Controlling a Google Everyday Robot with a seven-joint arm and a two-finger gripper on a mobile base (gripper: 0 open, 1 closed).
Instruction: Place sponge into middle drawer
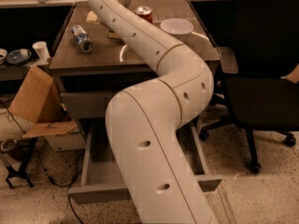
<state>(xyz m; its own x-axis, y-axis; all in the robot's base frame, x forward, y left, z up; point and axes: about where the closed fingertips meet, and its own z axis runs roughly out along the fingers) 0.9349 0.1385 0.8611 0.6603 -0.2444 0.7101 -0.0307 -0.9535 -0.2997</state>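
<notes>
Two drawers show on the cabinet under the desk (93,55). The upper drawer (88,104) is shut, and the middle drawer (100,169) below it is pulled well out toward the camera. The big white arm (159,125) hogs most of the view. It rises from the bottom edge, crosses in front of the open drawer, bends over the desk's right half and runs up to the far left corner of the top. As far as I can make out, the sponge (114,33) is the little dark-topped, yellowish bit peeking out from under the arm's left edge. It's on the desk, up top and well apart from the open drawer, and most of it is hidden. The gripper (93,17) seems to be the pale yellowish tip poking out left of the arm near the far end, low over the desk and near the sponge. Honestly I can't tell how the jaws stand, since the arm covers them. A silver soda can (82,38) lies on its side toward the left edge, just beside that spot. A red can (144,13) stands upright further back, with a white bowl (176,27) to its right. Off the desk, a black office chair (266,78) sits on the right. A cardboard box (35,94) leans on the left, with a white paper cup (41,50) on the low shelf behind it.
</notes>
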